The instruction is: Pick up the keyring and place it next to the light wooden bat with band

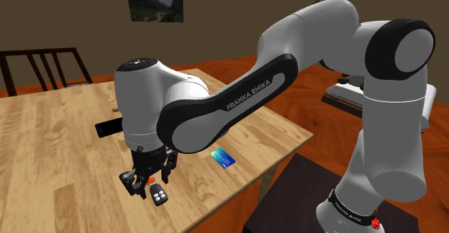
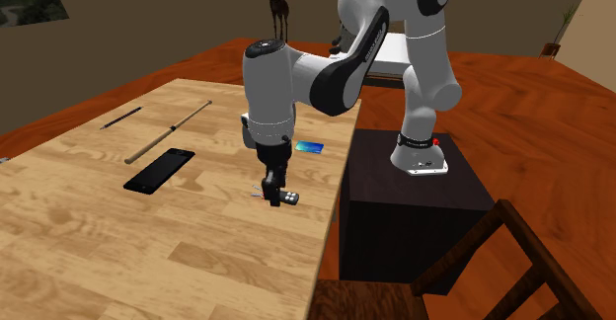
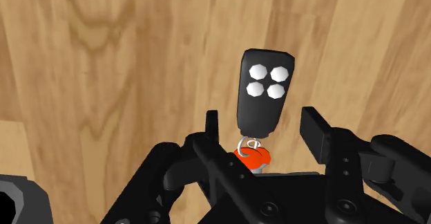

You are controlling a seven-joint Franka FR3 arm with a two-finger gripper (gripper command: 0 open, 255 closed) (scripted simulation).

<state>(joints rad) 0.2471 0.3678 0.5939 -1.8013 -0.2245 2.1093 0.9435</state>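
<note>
Warm brown walls and a reddish floor are framing a pale wooden bench (image 2: 79, 219), and a white arm is arching over its near edge. The black gripper (image 3: 262, 129) is hanging low over the wood, its two fingers standing well apart and clasping nothing.

The keyring (image 1: 159, 193) is lying flat on the bench directly beneath. Its orange tag (image 3: 252, 159) and thin metal ring are sitting in the gap between the fingers, apparently touching neither. Its black fob (image 3: 266, 91), with four white buttons, is stretching out past the fingertips.

A blue card (image 2: 309, 147) is lying near the keyring, on the side towards the arm's stand. A black phone (image 2: 159, 170) is resting farther from the keyring, towards the second exterior view's left. The light wooden bat (image 2: 170, 130), long and slim, is lying just beyond the phone, well apart from the keyring. A dark pen (image 2: 120, 119) is lying farther out again.

The keyring is looking small and light. The fob seems a stiff, smooth shell, loosely linked to the ring and tag, so whichever part is left free is likely to dangle and swing once lifted. The surest hold is probably across the fob's narrow sides, near the ring end. The ring itself is looking too thin to pinch securely. Everything is lying flat, so the fingertips will probably need to come almost down to the wood.
</note>
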